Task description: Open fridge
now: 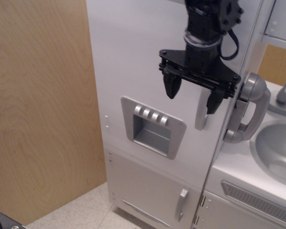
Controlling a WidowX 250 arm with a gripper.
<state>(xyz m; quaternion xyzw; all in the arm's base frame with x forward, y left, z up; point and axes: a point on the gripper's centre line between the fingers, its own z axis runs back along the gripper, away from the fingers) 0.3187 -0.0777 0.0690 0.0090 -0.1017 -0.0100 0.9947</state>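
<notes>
Jaws spread apart, the black gripper [191, 94] hangs in front of the fridge [148, 62], gripping nothing, its right finger overlapping the upper door's grey vertical handle [200, 117]. That tall white fridge fills the middle of the view, its door shut, against a wooden wall panel [38, 109] on the left. Right of it stands the white sink unit [257, 171], a grey phone [250, 112] hanging on the fridge's side. Below the jaws sits the recessed dispenser panel [152, 127], and lower still the small door's short handle [181, 204]

A single view looked from the front-right, slightly downward and tilted, close to the fridge [152, 95], wooden wall [38, 109] at left
</notes>
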